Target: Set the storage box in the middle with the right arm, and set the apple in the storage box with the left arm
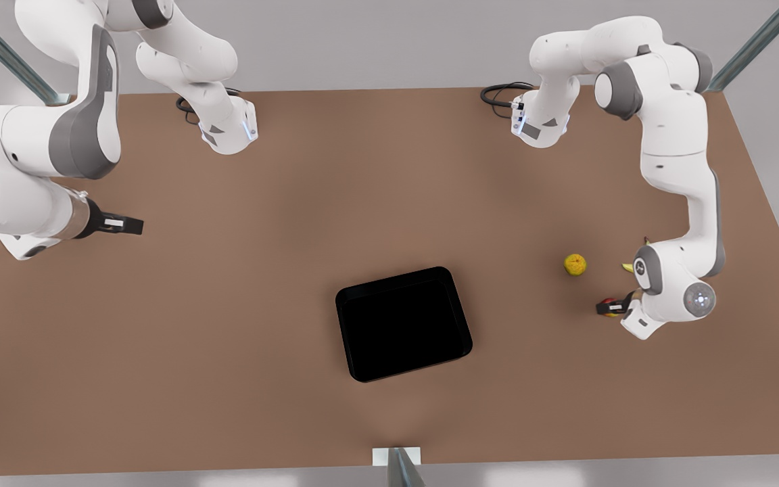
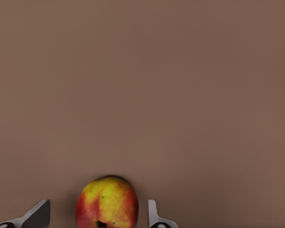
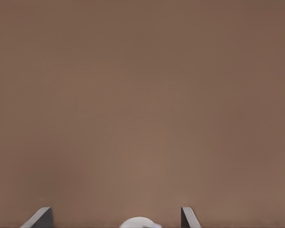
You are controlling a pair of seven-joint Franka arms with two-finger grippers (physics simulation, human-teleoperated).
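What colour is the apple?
The apple is yellow and red, best seen in the left wrist view, between the left hand's fingers.

Simulated robot lab bench

A bare brown worktop (image 1: 227, 325) carries two white arms bolted at its far edge, cables (image 1: 501, 95) coiled at their bases, metal frame struts (image 1: 754, 44) at the corners and plain grey walls behind.

You are seeing the banana (image 1: 627, 268) mostly hiding behind the left arm's wrist (image 1: 667, 281), while the apple (image 2: 107, 203) is running off the left wrist view's edge.
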